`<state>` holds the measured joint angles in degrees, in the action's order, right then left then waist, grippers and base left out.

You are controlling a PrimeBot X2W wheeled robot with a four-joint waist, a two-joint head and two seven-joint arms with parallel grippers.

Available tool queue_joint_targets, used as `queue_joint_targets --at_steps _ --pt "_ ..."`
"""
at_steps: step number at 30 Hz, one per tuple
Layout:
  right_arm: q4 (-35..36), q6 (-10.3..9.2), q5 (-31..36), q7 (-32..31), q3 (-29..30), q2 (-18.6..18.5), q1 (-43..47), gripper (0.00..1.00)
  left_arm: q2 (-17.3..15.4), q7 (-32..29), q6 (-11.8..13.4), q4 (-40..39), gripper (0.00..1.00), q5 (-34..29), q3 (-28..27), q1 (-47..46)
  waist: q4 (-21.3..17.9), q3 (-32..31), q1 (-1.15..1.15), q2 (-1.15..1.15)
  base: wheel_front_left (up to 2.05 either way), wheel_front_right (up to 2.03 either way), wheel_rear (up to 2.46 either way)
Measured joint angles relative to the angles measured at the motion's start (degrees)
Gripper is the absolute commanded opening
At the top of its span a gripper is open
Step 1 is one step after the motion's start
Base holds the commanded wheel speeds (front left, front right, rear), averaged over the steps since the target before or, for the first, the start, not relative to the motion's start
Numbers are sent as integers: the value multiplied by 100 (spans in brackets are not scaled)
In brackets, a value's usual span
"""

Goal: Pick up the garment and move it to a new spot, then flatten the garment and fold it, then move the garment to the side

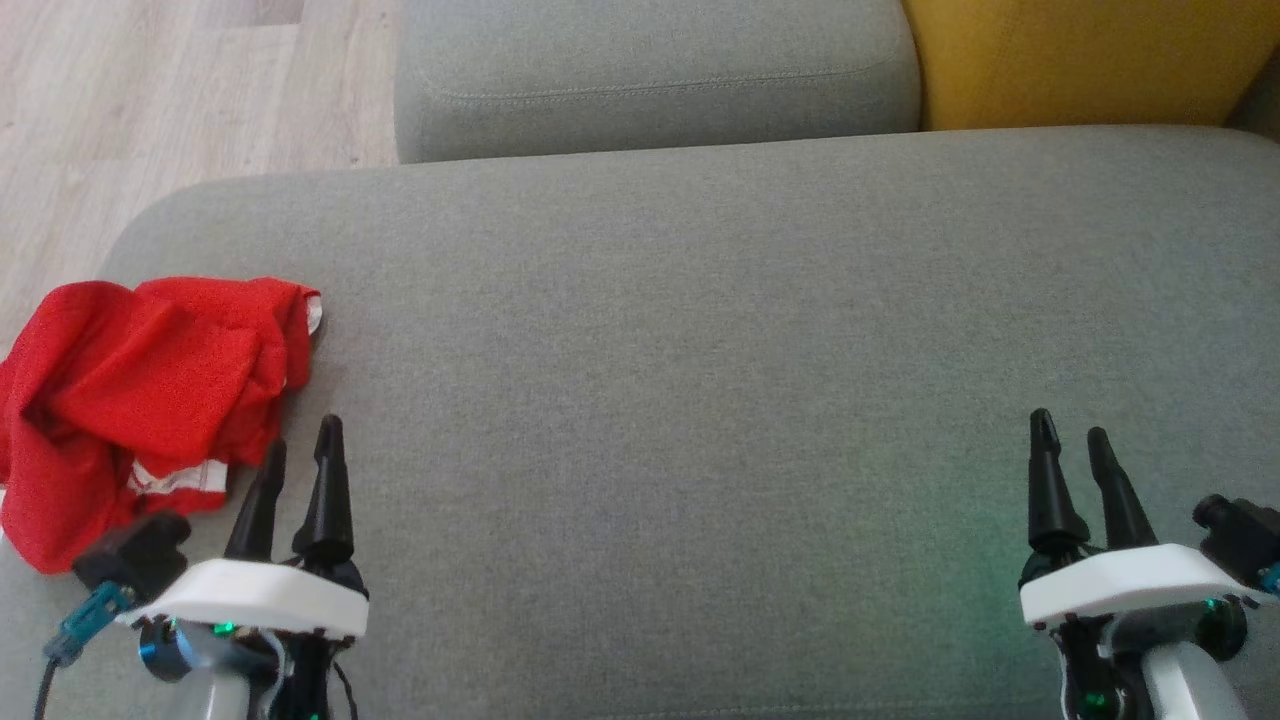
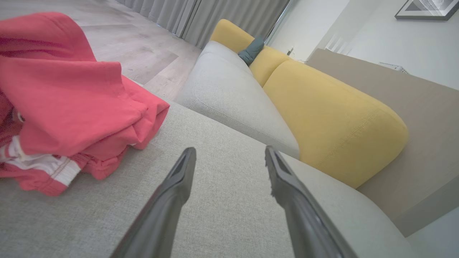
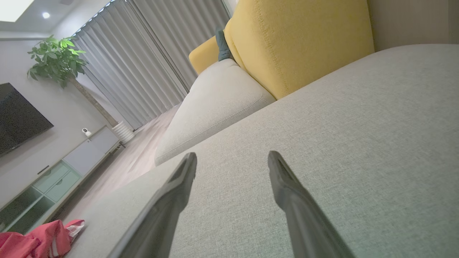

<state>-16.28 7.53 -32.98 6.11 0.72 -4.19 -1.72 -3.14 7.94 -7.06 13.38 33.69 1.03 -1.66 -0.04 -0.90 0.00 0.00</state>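
Note:
A red garment (image 1: pixel 140 390) with white trim lies crumpled at the left end of the grey sofa seat (image 1: pixel 700 350). It hangs partly over the seat's left edge. My left gripper (image 1: pixel 302 440) is open just right of the garment's near corner, apart from it. In the left wrist view the garment (image 2: pixel 68 104) bulks at the left, beside the open left gripper (image 2: pixel 229 154). At the lower right my right gripper (image 1: pixel 1070 430) is open over bare seat, far from the cloth. The right wrist view has the garment (image 3: pixel 39 240) in its bottom left corner and the right gripper (image 3: pixel 232 157) open.
A second grey cushion (image 1: pixel 650 70) sits behind the seat, with a yellow backrest (image 1: pixel 1090 60) at the far right. Pale wood floor (image 1: pixel 150 100) lies beyond the seat's left edge. The wide middle of the seat is bare grey fabric.

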Motion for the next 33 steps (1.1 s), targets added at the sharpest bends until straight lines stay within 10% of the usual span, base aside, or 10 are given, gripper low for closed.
queue_joint_targets --at_steps 33 --pt "115 0 2353 355 -79 32 -1 100 15 538 0 153 100 -2409 178 -10 5 38 0 0 0 0 0"
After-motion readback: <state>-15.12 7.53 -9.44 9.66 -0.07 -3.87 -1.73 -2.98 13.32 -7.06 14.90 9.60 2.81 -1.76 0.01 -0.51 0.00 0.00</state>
